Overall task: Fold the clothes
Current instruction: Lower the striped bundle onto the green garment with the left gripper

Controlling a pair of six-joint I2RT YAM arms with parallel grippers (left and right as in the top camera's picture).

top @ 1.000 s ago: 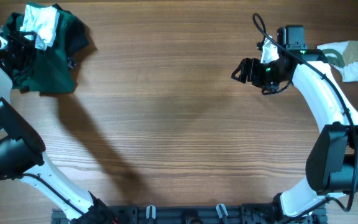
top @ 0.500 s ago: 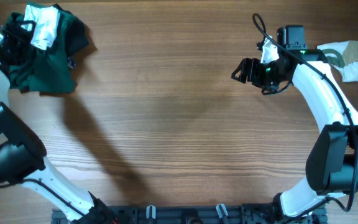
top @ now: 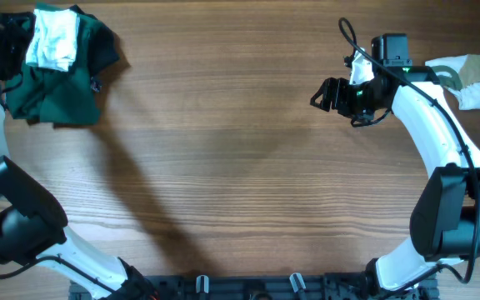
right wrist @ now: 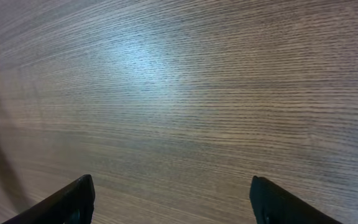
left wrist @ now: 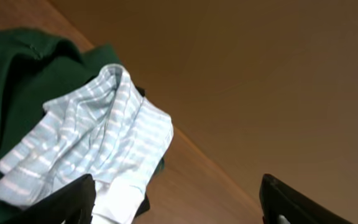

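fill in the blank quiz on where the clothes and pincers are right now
1. The striped garment lies on top of a dark ____ garment.
2. The white-and-olive piece lies on the ____ arm's side of the table.
3. The left pincer and right pincer are both ____, holding nothing.
Missing: green; right; open
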